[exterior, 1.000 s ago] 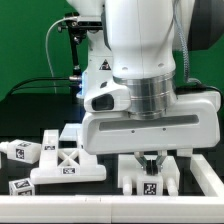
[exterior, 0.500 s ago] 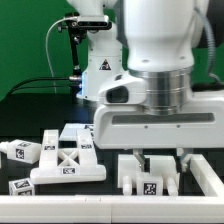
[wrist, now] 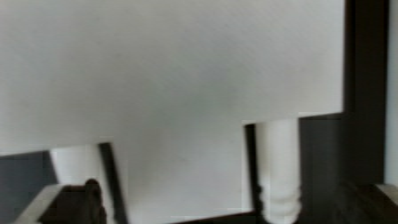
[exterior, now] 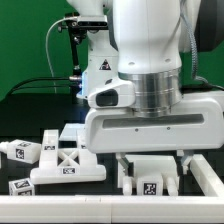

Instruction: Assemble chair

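White plastic makes up nearly everything shown: the chair [exterior: 88, 172] lies as loose parts on a black table [exterior: 10, 168] before a large white robot arm [exterior: 150, 40]. In the exterior view the tool [exterior: 152, 160] is held directly above a blocky chair piece [exterior: 150, 182] marked with a small square tag, near the front right corner of the white frame. Its jaws are seen spread wide and nothing is pinched between them. Towards the exterior view's left a cross-braced panel [exterior: 68, 165] is laid flat, with small tagged blocks [exterior: 20, 152] beside it. At the exterior view's right a slab [exterior: 207, 175] is partly seen. In the wrist view a broad white surface [wrist: 178, 80] fills most of the picture, with two white posts [wrist: 276, 170] projecting from it. The step in hand is judged to be the handling of the blocky piece, with the chair far from assembled. Next, the jaws must either be lowered squarely around that piece and closed, or be lifted clear without it being knocked.
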`<move>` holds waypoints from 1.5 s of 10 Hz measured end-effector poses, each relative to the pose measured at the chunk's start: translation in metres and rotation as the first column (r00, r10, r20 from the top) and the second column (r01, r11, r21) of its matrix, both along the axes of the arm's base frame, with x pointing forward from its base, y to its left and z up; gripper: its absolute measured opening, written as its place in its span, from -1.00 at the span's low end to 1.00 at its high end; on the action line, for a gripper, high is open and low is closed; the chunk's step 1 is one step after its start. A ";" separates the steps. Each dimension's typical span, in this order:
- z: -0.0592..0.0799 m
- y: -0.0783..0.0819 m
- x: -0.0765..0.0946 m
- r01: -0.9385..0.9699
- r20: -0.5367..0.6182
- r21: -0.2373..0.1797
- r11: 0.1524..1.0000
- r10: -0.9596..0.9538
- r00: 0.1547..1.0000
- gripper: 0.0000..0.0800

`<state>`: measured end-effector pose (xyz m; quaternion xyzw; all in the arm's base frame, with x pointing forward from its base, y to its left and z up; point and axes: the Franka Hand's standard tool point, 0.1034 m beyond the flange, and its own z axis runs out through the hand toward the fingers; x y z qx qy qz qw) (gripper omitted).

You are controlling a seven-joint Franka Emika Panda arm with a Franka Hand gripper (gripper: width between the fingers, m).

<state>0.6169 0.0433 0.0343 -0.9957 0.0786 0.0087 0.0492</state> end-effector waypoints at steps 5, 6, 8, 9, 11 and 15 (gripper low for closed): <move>-0.009 0.006 0.004 -0.003 0.049 -0.019 1.000 0.004 0.999 0.62; -0.009 0.003 0.004 -0.026 0.052 -0.020 0.999 0.027 0.998 0.62; -0.010 0.003 0.004 -0.026 0.051 -0.019 0.999 0.027 0.998 0.32; -0.010 0.003 0.004 -0.025 0.051 -0.020 0.999 0.026 0.998 -0.03; -0.010 0.003 0.004 -0.025 0.051 -0.020 0.999 0.026 0.998 -0.09; 0.005 0.011 -0.008 -0.036 0.054 -0.015 0.999 0.037 0.998 -0.09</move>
